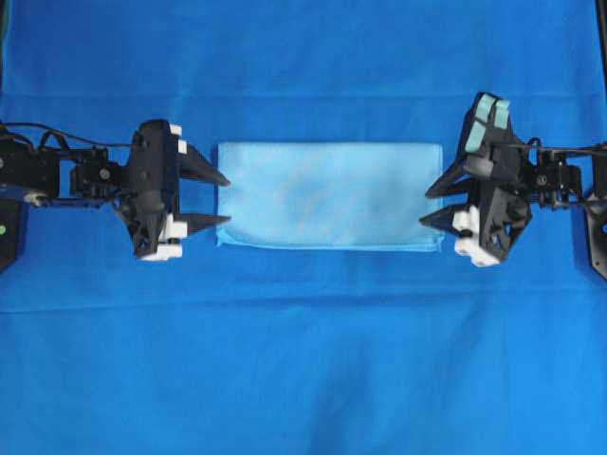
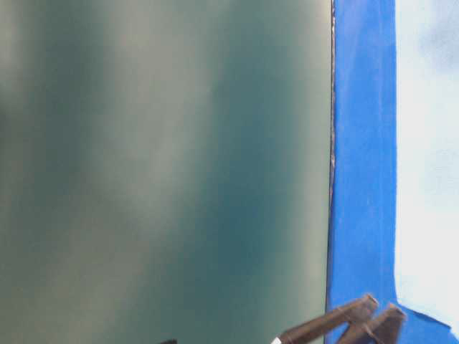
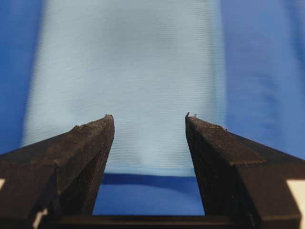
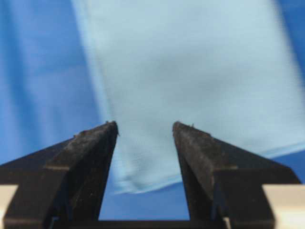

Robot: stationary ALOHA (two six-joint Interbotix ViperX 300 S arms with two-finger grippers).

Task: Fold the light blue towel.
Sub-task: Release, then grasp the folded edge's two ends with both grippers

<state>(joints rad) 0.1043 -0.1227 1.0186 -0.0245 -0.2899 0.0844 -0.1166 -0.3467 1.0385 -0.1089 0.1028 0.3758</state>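
Towel folded to a strip, both grippers released at its ends.

The left gripper (image 1: pixel 220 198) stands spread and empty by the light blue towel (image 1: pixel 327 194), which lies flat on the bench cover (image 1: pixel 303 360); the right gripper (image 1: pixel 429 203) likewise. A dragged fingertip could undo the fold. Only the right wrist view shows layered edges at the corner.

Towel (image 1: pixel 329 194) lies between left gripper (image 1: pixel 224 199) and right gripper (image 1: pixel 429 204)

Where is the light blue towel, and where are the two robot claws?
light blue towel (image 1: pixel 329 196), overhead view, middle of its top layer.
left gripper (image 1: pixel 211 199), overhead view, gap between its open fingertips.
right gripper (image 1: pixel 436 203), overhead view, gap between its open fingertips.
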